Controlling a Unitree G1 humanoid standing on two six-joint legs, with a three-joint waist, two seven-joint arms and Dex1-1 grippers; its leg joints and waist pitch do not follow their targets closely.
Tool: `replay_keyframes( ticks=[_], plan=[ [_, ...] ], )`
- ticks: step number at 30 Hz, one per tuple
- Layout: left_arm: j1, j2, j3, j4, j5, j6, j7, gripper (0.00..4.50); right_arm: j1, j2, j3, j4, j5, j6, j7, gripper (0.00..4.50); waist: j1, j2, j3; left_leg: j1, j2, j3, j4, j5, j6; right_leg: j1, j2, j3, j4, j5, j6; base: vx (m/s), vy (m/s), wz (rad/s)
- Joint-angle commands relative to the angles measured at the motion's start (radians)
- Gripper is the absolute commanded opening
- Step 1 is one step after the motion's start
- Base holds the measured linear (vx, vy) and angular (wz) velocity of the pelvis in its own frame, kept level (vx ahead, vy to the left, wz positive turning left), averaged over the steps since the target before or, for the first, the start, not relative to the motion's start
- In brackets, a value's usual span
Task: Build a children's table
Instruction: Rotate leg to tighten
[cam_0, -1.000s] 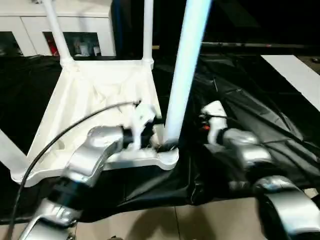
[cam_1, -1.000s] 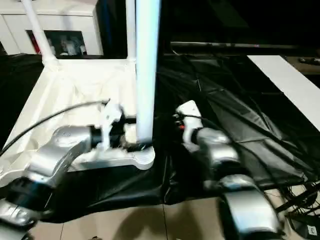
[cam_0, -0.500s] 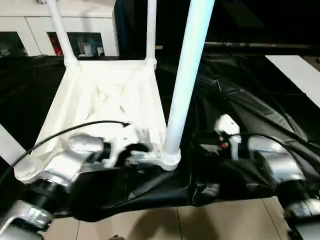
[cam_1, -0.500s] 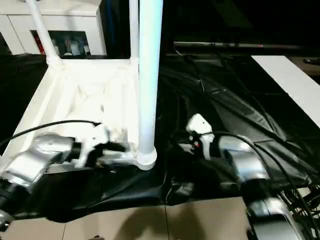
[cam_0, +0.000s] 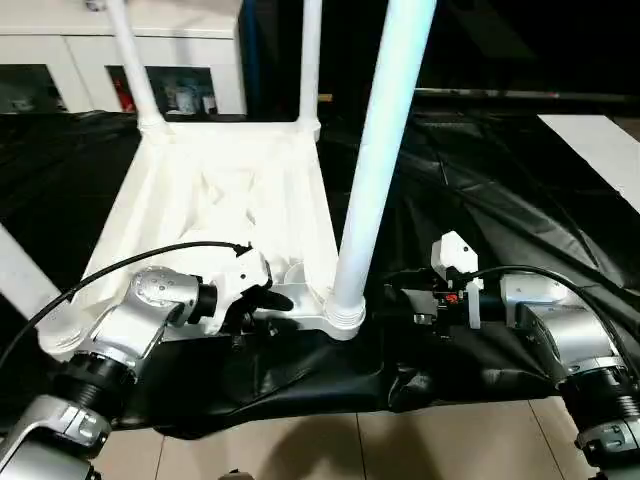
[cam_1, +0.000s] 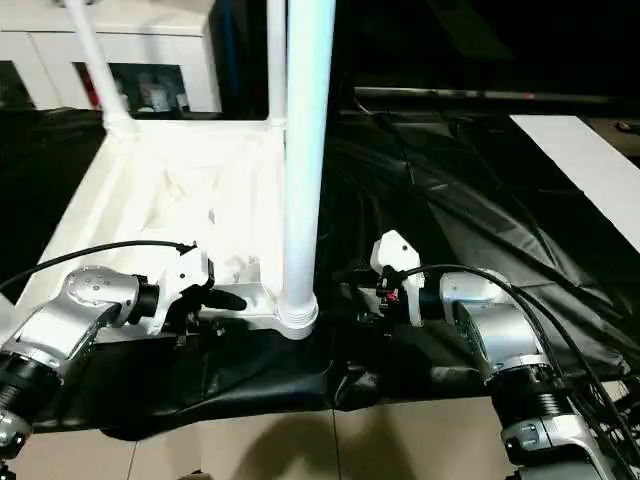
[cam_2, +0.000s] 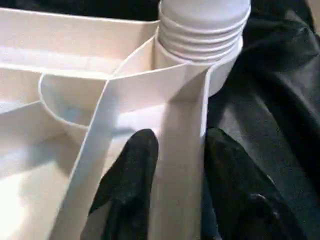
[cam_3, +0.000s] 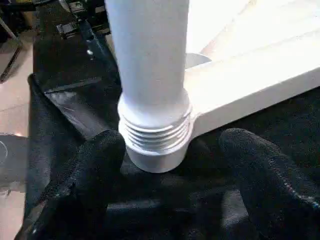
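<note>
White ribbed tabletop (cam_0: 230, 200) upside down on black cloth, white legs (cam_0: 385, 150) upright in corner sockets

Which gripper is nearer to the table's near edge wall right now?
Left. The left gripper straddles the tabletop's edge wall, one finger on each side, just beside the corner socket. The right gripper sits off the tabletop, over the black cloth, open toward the base of the near leg.
</note>
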Motion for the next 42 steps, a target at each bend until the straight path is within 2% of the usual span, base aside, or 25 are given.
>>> replay_keyframes(
  ticks=[1,5,6,9,10,13,14,18,21,25,29,32,37,38,39,42],
  plan=[
    [-0.013,0.000,0.000,0.037,0.030,-0.010,0.009,1.36,0.007,-0.016,0.007,-0.024,0.013,0.013,0.005,3.62,0.002,0.009,-0.071,-0.007,0.007,0.005,-0.072,-0.209,0.029,0.063,-0.064,0.052,-0.099,-0.359,-0.115,0.000,0.000,0.00],
    [-0.015,0.000,-0.006,0.058,0.044,-0.022,0.009,1.17,0.008,-0.017,0.009,-0.032,0.015,0.019,0.004,3.62,0.001,0.010,-0.068,-0.002,0.005,0.004,-0.073,-0.241,0.025,0.061,-0.066,0.051,-0.108,-0.434,-0.093,0.000,0.000,0.00],
    [-0.015,0.000,-0.007,0.059,0.046,-0.023,0.009,0.97,0.009,-0.017,0.009,-0.032,0.015,0.020,0.005,3.62,0.001,0.009,-0.068,-0.002,0.004,0.004,-0.073,-0.239,0.026,0.061,-0.066,0.051,-0.110,-0.438,-0.089,0.000,0.000,0.00],
    [-0.010,0.002,-0.019,0.064,0.056,-0.026,0.000,0.91,0.011,-0.018,0.010,-0.038,0.015,0.023,0.004,3.62,0.002,0.012,-0.069,-0.002,0.005,0.003,-0.074,-0.235,0.027,0.060,-0.066,0.051,-0.109,-0.440,-0.086,0.000,0.000,0.00],
    [-0.008,-0.001,-0.020,0.068,0.060,-0.028,-0.003,0.64,0.013,-0.017,0.010,-0.040,0.014,0.024,0.003,3.62,0.001,0.010,-0.068,-0.003,0.005,0.003,-0.074,-0.236,0.027,0.060,-0.066,0.050,-0.110,-0.441,-0.085,0.000,0.000,0.00],
    [-0.010,-0.006,-0.020,0.077,0.065,-0.032,-0.004,0.51,0.014,-0.017,0.010,-0.044,0.015,0.025,0.000,3.62,0.001,0.012,-0.068,-0.002,0.004,0.003,-0.073,-0.236,0.029,0.059,-0.065,0.050,-0.111,-0.449,-0.082,0.000,0.000,0.00],
    [-0.012,-0.007,-0.020,0.080,0.067,-0.031,-0.004,0.33,0.015,-0.017,0.011,-0.045,0.015,0.026,-0.001,3.62,0.001,0.013,-0.069,-0.002,0.005,0.003,-0.073,-0.236,0.029,0.059,-0.065,0.050,-0.111,-0.444,-0.085,0.000,0.000,0.00],
    [-0.021,-0.012,-0.018,0.088,0.071,-0.025,-0.006,0.06,0.015,-0.013,0.010,-0.043,0.015,0.023,-0.006,3.62,0.001,0.011,-0.069,-0.003,0.003,0.003,-0.073,-0.238,0.030,0.060,-0.065,0.049,-0.112,-0.454,-0.079,0.000,0.000,0.00],
    [-0.022,-0.018,-0.008,0.075,0.052,0.003,-0.019,0.01,0.016,-0.006,0.007,-0.043,0.024,0.035,-0.008,3.62,-0.002,0.013,-0.071,-0.007,0.004,0.001,-0.074,-0.227,0.027,0.063,-0.065,0.049,-0.108,-0.434,-0.082,0.000,0.000,0.00],
    [-0.018,-0.039,0.014,0.043,0.008,0.044,-0.033,0.00,0.010,0.030,-0.008,-0.028,0.052,0.070,-0.027,3.98,-0.008,0.010,-0.077,-0.008,0.006,0.003,-0.071,-0.192,0.032,0.066,-0.064,0.052,-0.095,-0.326,-0.127,0.000,0.000,0.00],
    [-0.013,-0.063,0.005,0.027,0.006,0.050,-0.034,0.00,-0.008,0.080,0.023,0.027,-0.023,-0.033,-0.117,4.38,-0.007,0.014,-0.078,-0.007,0.008,0.005,-0.071,-0.172,0.030,0.063,-0.066,0.054,-0.088,-0.264,-0.161,0.000,0.000,0.00],
    [-0.012,-0.069,0.002,0.028,0.014,0.049,-0.032,0.00,-0.028,0.104,0.036,0.058,-0.051,-0.068,-0.168,4.47,-0.005,0.015,-0.075,-0.004,0.006,0.006,-0.073,-0.187,0.018,0.064,-0.066,0.055,-0.092,-0.297,-0.152,0.000,0.000,0.00],
    [-0.012,-0.067,0.005,0.021,0.021,0.061,-0.029,0.00,-0.043,0.115,0.042,0.073,-0.050,-0.056,-0.171,4.47,-0.004,0.016,-0.075,-0.005,0.008,0.004,-0.076,-0.197,0.021,0.065,-0.067,0.056,-0.091,-0.294,-0.144,0.000,0.000,0.00],
    [-0.013,-0.065,0.006,0.022,0.024,0.061,-0.029,0.00,-0.046,0.116,0.038,0.080,-0.047,-0.058,-0.171,4.47,-0.005,0.013,-0.075,-0.006,0.008,0.005,-0.076,-0.194,0.023,0.066,-0.067,0.056,-0.091,-0.291,-0.144,0.000,0.000,0.00],
    [-0.013,-0.065,0.007,0.023,0.025,0.061,-0.028,0.00,-0.048,0.116,0.035,0.084,-0.045,-0.058,-0.171,4.20,-0.004,0.014,-0.075,-0.005,0.007,0.005,-0.075,-0.192,0.024,0.066,-0.067,0.057,-0.091,-0.291,-0.144,0.000,0.000,0.00],
    [-0.013,-0.064,0.008,0.022,0.028,0.063,-0.029,0.00,-0.053,0.113,0.024,0.096,-0.032,-0.064,-0.162,4.08,-0.005,0.014,-0.074,-0.006,0.007,0.005,-0.075,-0.193,0.025,0.066,-0.067,0.056,-0.092,-0.298,-0.142,0.000,0.000,0.00]
  ],
)
